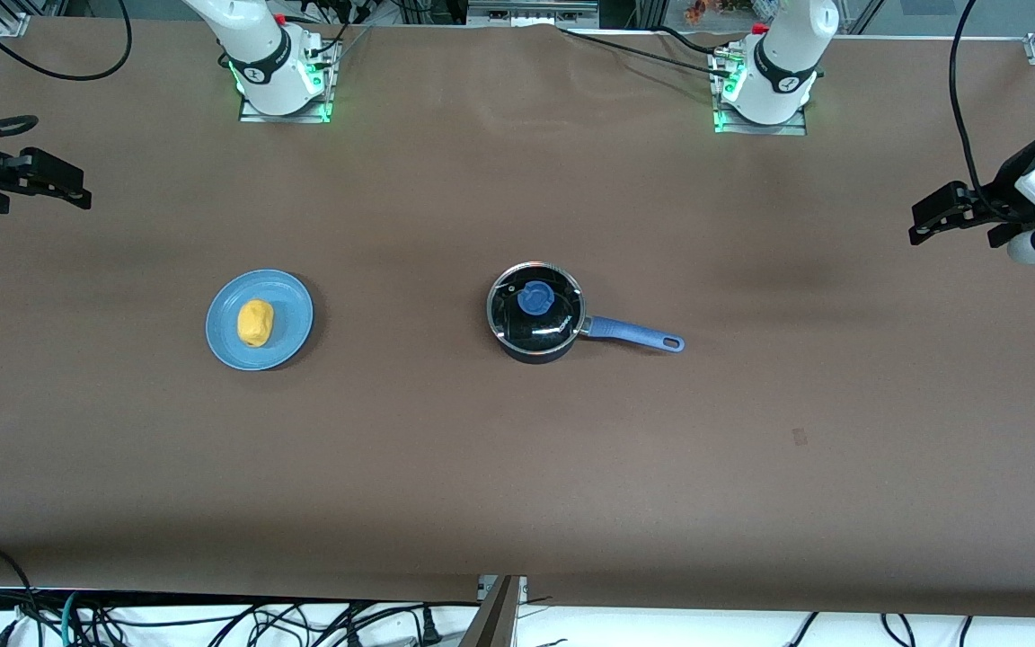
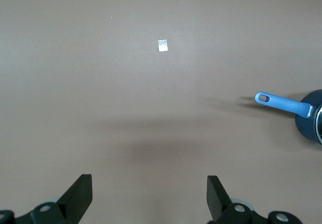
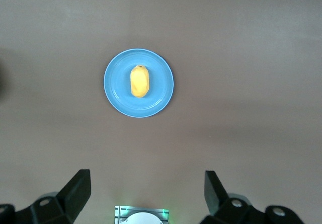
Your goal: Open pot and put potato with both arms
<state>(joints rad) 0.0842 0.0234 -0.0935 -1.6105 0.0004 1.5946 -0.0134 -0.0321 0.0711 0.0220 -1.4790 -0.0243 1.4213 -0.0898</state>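
The black pot [image 1: 535, 341] stands mid-table, its clear glass lid [image 1: 558, 323] with the blue knob [image 1: 535, 297] on it and its blue handle [image 1: 634, 332] pointing toward the left arm's end. The yellow potato [image 1: 254, 323] lies on a light-blue plate [image 1: 288, 301] toward the right arm's end. My right gripper [image 1: 68, 184] hangs open and empty in the air at that end; its wrist view shows the potato [image 3: 140, 81] on the plate [image 3: 158, 90]. My left gripper [image 1: 926, 220] hangs open and empty at the other end; its wrist view shows the pot's handle [image 2: 279, 103] and pot wall [image 2: 308, 126].
The brown table [image 1: 517, 467] carries only the plate and the pot. A small pale mark [image 2: 162, 45] lies on the cloth toward the left arm's end. The arm bases [image 1: 279, 76] stand along the table's edge farthest from the front camera. Cables hang by the nearest edge.
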